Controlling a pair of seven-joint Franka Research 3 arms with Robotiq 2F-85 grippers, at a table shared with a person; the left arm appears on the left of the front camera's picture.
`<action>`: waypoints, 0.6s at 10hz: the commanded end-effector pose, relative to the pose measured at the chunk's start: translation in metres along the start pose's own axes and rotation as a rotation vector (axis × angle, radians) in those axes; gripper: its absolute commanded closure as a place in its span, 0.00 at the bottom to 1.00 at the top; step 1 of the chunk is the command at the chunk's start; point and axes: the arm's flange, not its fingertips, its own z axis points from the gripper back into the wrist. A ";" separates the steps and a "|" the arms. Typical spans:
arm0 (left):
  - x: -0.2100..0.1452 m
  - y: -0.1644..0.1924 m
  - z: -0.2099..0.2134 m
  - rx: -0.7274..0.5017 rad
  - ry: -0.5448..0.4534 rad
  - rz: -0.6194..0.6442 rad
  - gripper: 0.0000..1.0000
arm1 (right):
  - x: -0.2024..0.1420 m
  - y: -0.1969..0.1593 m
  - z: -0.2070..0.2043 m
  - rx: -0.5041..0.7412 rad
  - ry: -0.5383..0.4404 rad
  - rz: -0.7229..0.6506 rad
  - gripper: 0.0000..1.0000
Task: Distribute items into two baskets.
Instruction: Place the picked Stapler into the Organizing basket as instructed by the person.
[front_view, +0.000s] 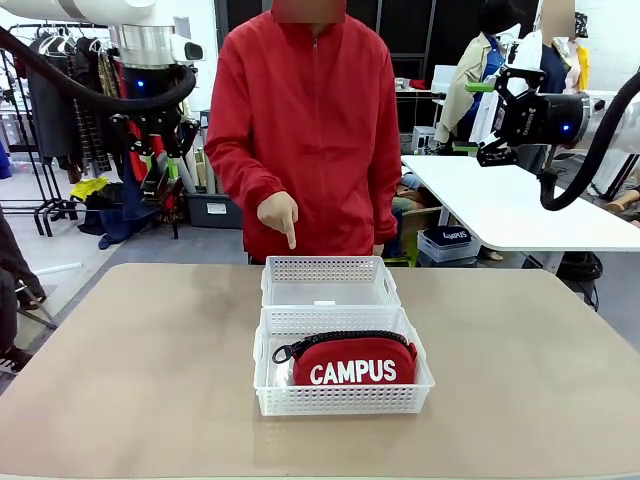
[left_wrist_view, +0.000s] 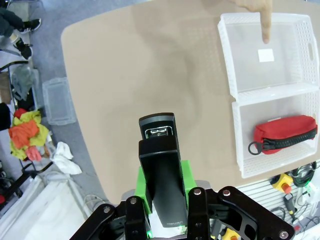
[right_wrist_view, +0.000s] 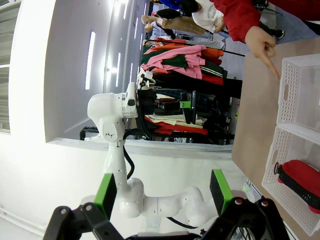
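Observation:
High at the left, above the table, my left gripper is shut on the black stapler, which stands up between the green pads. Two white lattice baskets sit end to end mid-table. The near basket holds the red CAMPUS pouch, also seen as the pouch in the left wrist view. Nothing lies in the far basket. The person's hand points a finger down at it. My right gripper hangs open and empty, high at the right.
The person in a red jacket stands at the table's far edge, just behind the baskets. Bare tan tabletop spreads to both sides of the baskets. A white table stands behind at the right, beyond my table.

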 end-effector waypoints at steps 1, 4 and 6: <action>-0.002 0.001 0.003 -0.008 0.002 0.004 1.00 | 0.000 0.003 -0.001 -0.002 -0.004 0.006 0.00; -0.002 0.001 0.003 -0.008 0.002 0.004 1.00 | 0.000 0.003 -0.001 -0.002 -0.004 0.006 0.00; 0.000 0.000 0.000 0.000 0.000 0.000 1.00 | 0.000 0.003 -0.001 -0.002 -0.004 0.006 0.00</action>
